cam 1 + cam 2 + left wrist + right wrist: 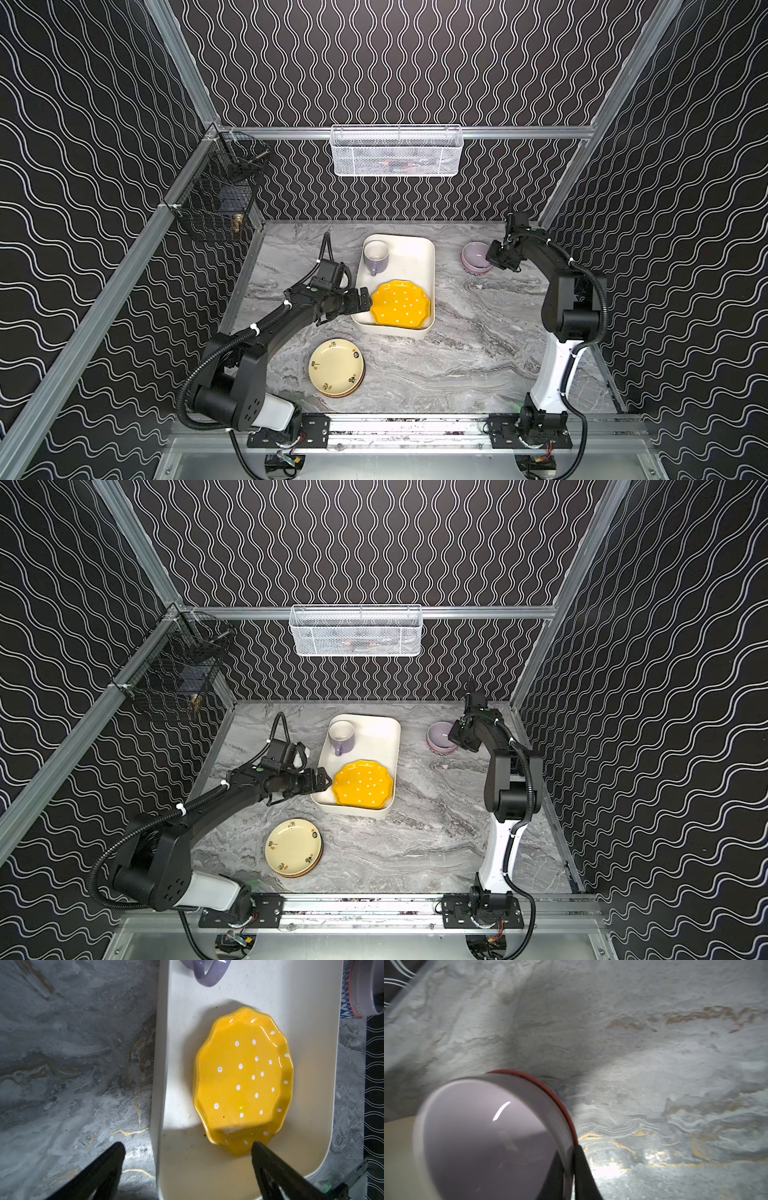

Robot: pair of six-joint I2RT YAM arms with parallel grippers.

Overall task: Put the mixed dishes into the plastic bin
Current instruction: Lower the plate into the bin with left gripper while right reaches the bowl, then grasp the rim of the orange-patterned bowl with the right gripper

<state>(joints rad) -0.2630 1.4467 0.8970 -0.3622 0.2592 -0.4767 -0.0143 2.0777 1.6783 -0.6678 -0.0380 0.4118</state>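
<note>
Black wire basket (216,199): it is hung on the left rail, above the table (478,353).
Cream floral plate (336,366): it is seen at the front left of the table, on top of a small stack; an orange edge is shown under it.
Left pincer (365,300): it is spread wide and nothing is held. In the wrist view, one finger (108,1167) is seen over the table and the other over the edge of the yellow plate.
Plastic bin (411,257): it is placed in the middle of the table.
Lavender mug (376,255): it is stood upright in the far left corner of the bin.
Yellow plate (401,304): it is laid in the near part of the bin.
White mesh basket (397,151): it is hung on the back rail.
Lilac bowl (476,257): it is found right of the bin, apart from it.
Right pincer (571,1167): it is pressed together on the rim of the lilac bowl, one finger inside and one outside.
</note>
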